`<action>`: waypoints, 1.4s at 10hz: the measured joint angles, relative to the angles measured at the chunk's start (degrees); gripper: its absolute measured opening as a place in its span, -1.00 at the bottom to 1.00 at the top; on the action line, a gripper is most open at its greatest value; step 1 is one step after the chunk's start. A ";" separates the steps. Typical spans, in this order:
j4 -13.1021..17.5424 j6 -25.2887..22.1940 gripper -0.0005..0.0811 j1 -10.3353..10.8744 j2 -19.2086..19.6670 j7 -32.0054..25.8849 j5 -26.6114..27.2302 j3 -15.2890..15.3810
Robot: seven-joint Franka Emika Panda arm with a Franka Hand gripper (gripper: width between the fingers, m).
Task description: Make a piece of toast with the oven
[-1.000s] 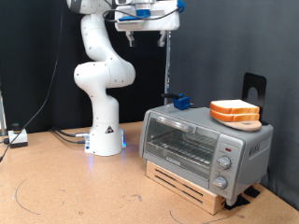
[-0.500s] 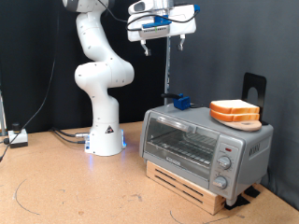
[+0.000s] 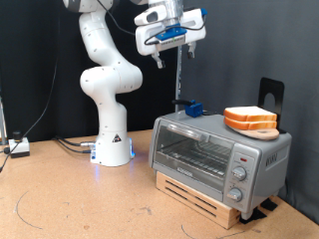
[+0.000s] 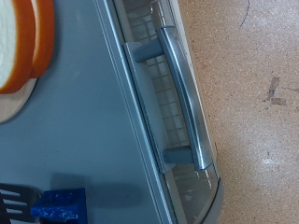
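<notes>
- oven [image 3: 219,157]: silver-grey box on a slatted wood base [image 3: 204,199], at the exterior view's right, lower half. Glass door shut, wire rack inside looks bare, two knobs on its right panel.
- arm [image 3: 105,75]: white, base at the exterior view's centre-left, reaching up and over toward the oven.
- gripper [image 3: 171,53]: high near the exterior view's top, well apart from everything, holding nothing. Two fingers hang down with a gap between them, so it reads as spread, not clamped.
- key relation: oven sits below the gripper and toward the exterior view's right; the gripper is roughly above the oven's left end, nearer the door side than the bread.
- oven door handle [image 4: 184,93]: long metal bar along the door's top edge; the wrist view looks straight down on it. Its long axis runs along the oven's front, i.e. along the oven's width.
- piece of toast [image 3: 250,119]: two alike slices stacked on a plate [image 3: 254,131] on the oven's roof, at the right end; not in the oven. The wrist view catches only their edge [image 4: 23,42] at a corner, off to one side of the handle.
- blue object [image 3: 192,109]: small, on the roof's back left, just beside a thin upright pole [image 3: 179,80]. Nearly under the gripper.
- judgement: door not yet opened, toast not yet moved; early in the task.
</notes>
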 joint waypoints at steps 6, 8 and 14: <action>-5.88 3.24 0.99 -0.05 -0.39 -4.89 3.61 -1.57; -9.44 6.78 0.99 -0.06 -0.17 -11.60 3.43 -2.86; -13.37 8.98 0.99 0.04 -0.32 -16.96 4.86 -4.52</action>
